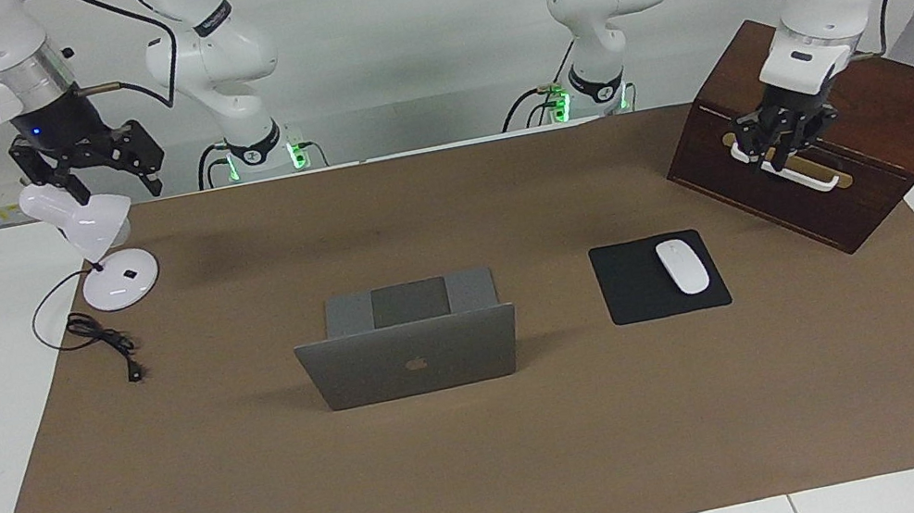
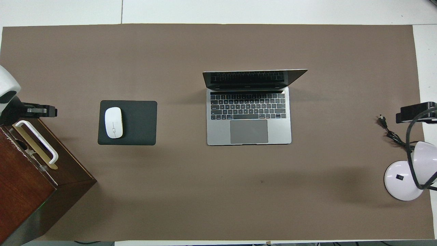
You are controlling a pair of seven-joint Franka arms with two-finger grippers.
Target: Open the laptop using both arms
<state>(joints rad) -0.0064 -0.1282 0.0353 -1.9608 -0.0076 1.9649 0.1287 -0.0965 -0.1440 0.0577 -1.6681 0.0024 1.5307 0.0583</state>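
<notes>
The silver-grey laptop (image 1: 412, 358) stands open in the middle of the brown mat, its lid upright with the apple logo facing away from the robots. The overhead view shows its keyboard and trackpad (image 2: 249, 116). Neither gripper touches it. My left gripper (image 1: 776, 144) hangs over the white handle of the wooden box at the left arm's end of the table; it also shows in the overhead view (image 2: 42, 111). My right gripper (image 1: 111, 186) is open and empty above the white desk lamp at the right arm's end; only part of it shows in the overhead view (image 2: 414, 112).
A dark wooden box (image 1: 859, 82) with a white handle (image 1: 809, 175) stands at the left arm's end. A black mouse pad (image 1: 637, 290) with a white mouse (image 1: 682, 266) lies between box and laptop. A white lamp (image 1: 120, 280) and its black cable (image 1: 99, 334) lie at the right arm's end.
</notes>
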